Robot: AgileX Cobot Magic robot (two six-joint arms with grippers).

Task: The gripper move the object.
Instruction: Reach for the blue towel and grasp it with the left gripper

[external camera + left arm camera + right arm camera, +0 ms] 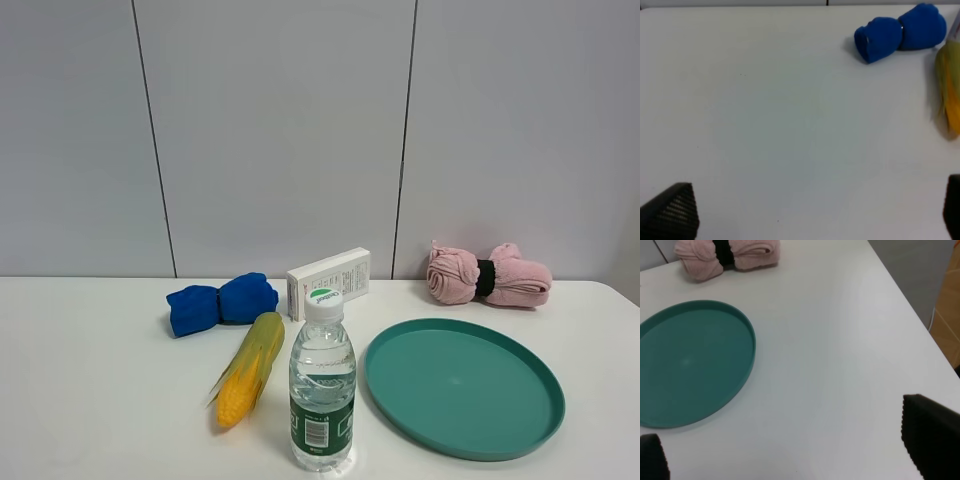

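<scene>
Left gripper hangs spread wide over the bare white table, its dark fingertips far apart with nothing between them. Right gripper is likewise released, empty, over the table near the teal plate. The left wrist camera catches only a blue rolled cloth and part of a corn cob lying near it; the right wrist camera shows the plate and, beyond it, a pink rolled towel. Only the high camera, which shows neither arm, takes in the water bottle standing upright between cob and plate, and the white box behind it. Which of these is the object to be moved cannot be told.
</scene>
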